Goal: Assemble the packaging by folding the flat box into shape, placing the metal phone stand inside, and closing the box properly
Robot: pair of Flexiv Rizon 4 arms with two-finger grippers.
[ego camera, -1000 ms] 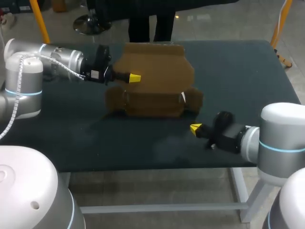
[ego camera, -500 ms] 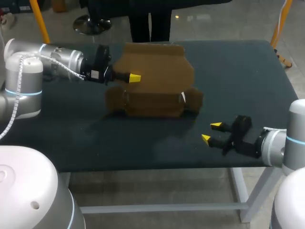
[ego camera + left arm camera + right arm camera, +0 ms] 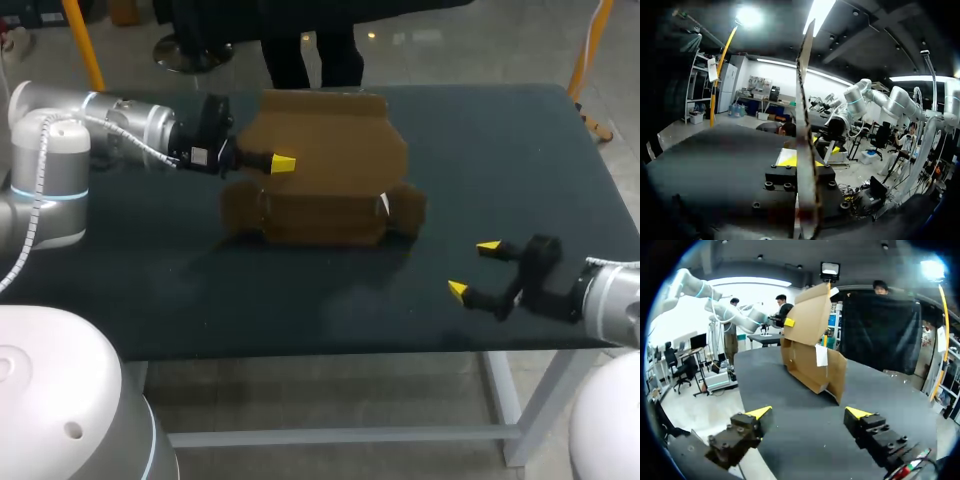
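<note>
In the head view, the upper panel (image 3: 325,140) of the partly folded cardboard box (image 3: 320,215) is being held upright by the left gripper (image 3: 283,163), whose one visible yellow tip is lying against the panel's face. The box is standing on the table (image 3: 200,290), and what it contains cannot be told. The right gripper (image 3: 473,268) is being held spread wide and empty, with the box well ahead of it and off to one side. In the left wrist view, the panel (image 3: 805,115) is being seen edge-on, clamped between the gripper's fingers. In the right wrist view, the fingers (image 3: 760,413) are being kept far apart, and the box (image 3: 807,367), bearing a white label (image 3: 821,355), is standing ahead of them.
</note>
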